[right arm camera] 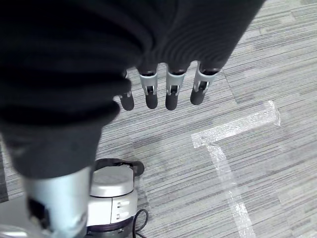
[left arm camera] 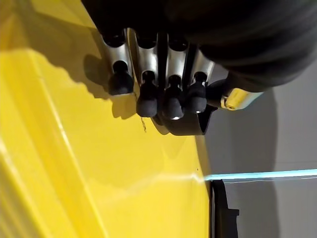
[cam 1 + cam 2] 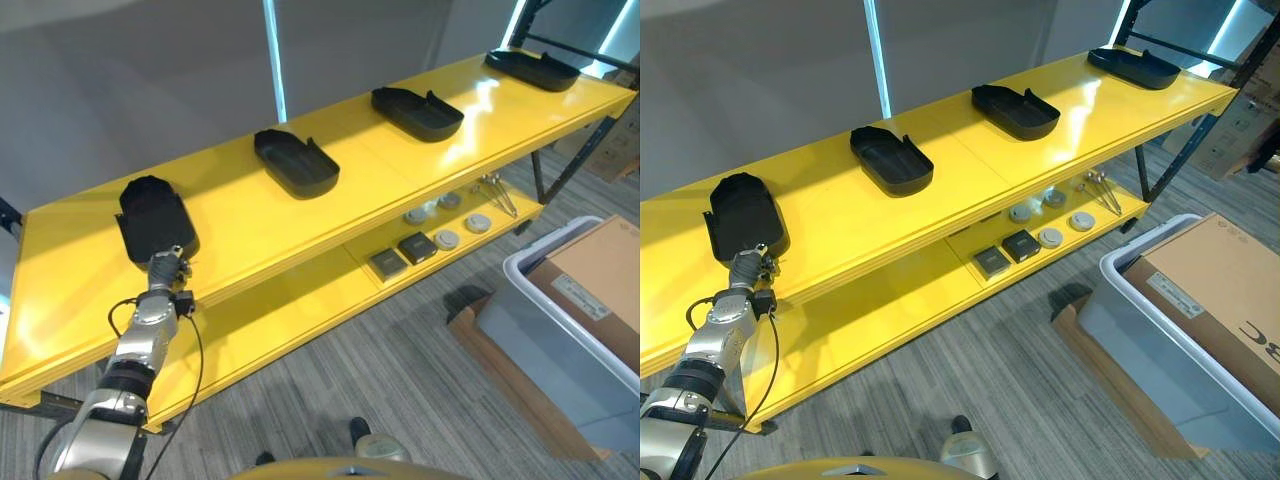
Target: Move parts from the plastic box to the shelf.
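Several black tray-shaped parts lie in a row on the top of the yellow shelf (image 3: pixel 250 230). The leftmost black part (image 3: pixel 155 217) is held in my left hand near the shelf's left end. My left hand (image 3: pixel 166 272) is at its near end. In the left wrist view the fingers (image 2: pixel 146 101) curl down onto the part's edge (image 2: pixel 184 127), with the thumb (image 2: pixel 233 97) on the other side. The grey plastic box (image 3: pixel 530 263) stands on the floor at the right, with a cardboard carton (image 3: pixel 600 275) in it. My right hand (image 1: pixel 171 94) hangs open above the carpet.
Three more black parts (image 3: pixel 296 162) (image 3: pixel 418 112) (image 3: pixel 532 68) lie farther right on the top shelf. The lower shelf holds two dark square boxes (image 3: pixel 402 256), round discs (image 3: pixel 446 239) and a metal tool (image 3: pixel 497 192). Flat cardboard (image 3: pixel 500 355) lies under the plastic box.
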`<state>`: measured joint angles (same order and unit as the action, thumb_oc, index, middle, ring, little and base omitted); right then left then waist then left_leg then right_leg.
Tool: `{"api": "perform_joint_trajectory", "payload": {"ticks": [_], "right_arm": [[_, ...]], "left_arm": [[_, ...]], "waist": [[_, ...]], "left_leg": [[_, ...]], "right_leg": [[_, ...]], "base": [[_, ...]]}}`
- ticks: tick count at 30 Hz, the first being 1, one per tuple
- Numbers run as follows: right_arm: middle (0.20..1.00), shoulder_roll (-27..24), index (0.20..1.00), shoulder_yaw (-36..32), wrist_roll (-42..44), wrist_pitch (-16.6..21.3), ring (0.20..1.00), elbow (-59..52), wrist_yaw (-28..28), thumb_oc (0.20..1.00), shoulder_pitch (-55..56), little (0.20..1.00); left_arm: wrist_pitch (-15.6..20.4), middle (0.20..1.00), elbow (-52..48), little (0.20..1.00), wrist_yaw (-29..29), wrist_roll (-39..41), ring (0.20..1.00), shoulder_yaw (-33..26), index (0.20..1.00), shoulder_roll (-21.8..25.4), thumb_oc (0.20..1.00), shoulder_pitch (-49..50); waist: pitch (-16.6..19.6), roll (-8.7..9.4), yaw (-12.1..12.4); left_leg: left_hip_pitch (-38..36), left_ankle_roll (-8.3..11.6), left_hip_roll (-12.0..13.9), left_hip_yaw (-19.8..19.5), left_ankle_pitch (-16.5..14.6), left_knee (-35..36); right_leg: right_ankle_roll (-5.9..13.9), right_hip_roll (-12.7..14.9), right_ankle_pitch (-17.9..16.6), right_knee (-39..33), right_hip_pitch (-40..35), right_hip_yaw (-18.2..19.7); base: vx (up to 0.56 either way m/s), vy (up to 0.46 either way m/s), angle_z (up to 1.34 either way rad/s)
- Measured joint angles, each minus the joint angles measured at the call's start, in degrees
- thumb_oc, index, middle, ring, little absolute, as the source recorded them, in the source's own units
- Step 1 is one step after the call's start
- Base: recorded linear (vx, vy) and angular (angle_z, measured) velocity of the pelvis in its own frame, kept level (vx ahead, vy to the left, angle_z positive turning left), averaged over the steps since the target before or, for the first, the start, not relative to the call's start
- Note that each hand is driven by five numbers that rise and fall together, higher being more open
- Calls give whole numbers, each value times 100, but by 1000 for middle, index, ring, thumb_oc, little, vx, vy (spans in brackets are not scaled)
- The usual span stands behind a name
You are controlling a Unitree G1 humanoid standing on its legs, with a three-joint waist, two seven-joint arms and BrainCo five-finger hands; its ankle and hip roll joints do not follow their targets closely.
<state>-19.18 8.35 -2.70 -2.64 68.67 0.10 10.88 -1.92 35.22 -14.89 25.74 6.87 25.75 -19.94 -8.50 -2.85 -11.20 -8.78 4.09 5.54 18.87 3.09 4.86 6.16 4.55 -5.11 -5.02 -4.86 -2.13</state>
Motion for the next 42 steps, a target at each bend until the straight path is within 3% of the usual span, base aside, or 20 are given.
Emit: {"api": "perform_joint_trajectory", "payload": {"ticks": [15,24,25,26,27,36,40,42], "right_arm": [[1000,-5,1000,57,-2,1,1000,17,14,1000,-20,1000],[1000,0,1000,59,-6,-2,1000,17,29,1000,-19,1000],[1000,-1,1000,59,-5,-3,1000,15,31,1000,-25,1000],[1000,-1,1000,59,-5,-5,1000,-4,31,1000,-25,1000],[1000,5,1000,59,-5,-5,1000,-20,33,1000,-18,1000],[1000,30,1000,56,-6,-6,1000,-22,4,1000,-53,1000],[1000,28,1000,47,-152,-22,1000,-26,-10,1000,-115,1000],[1000,18,1000,46,-228,-52,1000,-17,-18,1000,-155,1000]], "left_arm": [[-12,200,1102,200,-295,9,200,-104,200,7,200,-465],[93,200,1003,200,-206,60,200,-210,200,-11,200,-483],[95,231,972,231,-197,60,231,-202,231,-15,231,-482],[94,467,909,467,-195,60,467,-200,467,-18,467,-469],[138,1000,546,1000,-157,54,1000,-139,1000,-44,1000,-367],[274,1000,-1636,1000,609,-62,1000,-3,1000,55,1000,221],[426,1000,-2832,1000,1708,-119,1000,43,1000,144,1000,578],[490,1000,-3247,1000,2448,-254,1000,472,1000,435,1000,785]], "waist": [[117,10,-104],[126,60,-41],[121,67,-34],[118,71,-20],[103,94,24],[62,137,224],[60,87,472],[113,20,594]], "left_leg": [[-20,9,-1,25,-13,1],[-19,-11,-1,19,-25,1],[-20,-9,-1,15,-23,1],[-19,-9,-1,9,-23,1],[-17,4,-1,-2,-11,1],[-1,-30,-6,-171,-17,3],[8,-36,-8,-206,-9,3],[42,-43,-18,-309,-4,4]], "right_leg": [[3,-4,-4,1,-1,33],[8,-2,-9,3,-7,24],[7,-2,-8,4,-11,19],[7,-1,-9,7,-15,10],[-3,-1,-15,12,-23,-5],[-36,10,4,0,-117,-165],[-47,14,4,0,-128,-192],[-50,23,13,-1,-146,-285]], "base": [[0,0,0],[0,0,0],[0,0,0],[-26,6,3],[-22,4,4],[-32,-3,8],[-61,4,6],[-61,14,16]]}}
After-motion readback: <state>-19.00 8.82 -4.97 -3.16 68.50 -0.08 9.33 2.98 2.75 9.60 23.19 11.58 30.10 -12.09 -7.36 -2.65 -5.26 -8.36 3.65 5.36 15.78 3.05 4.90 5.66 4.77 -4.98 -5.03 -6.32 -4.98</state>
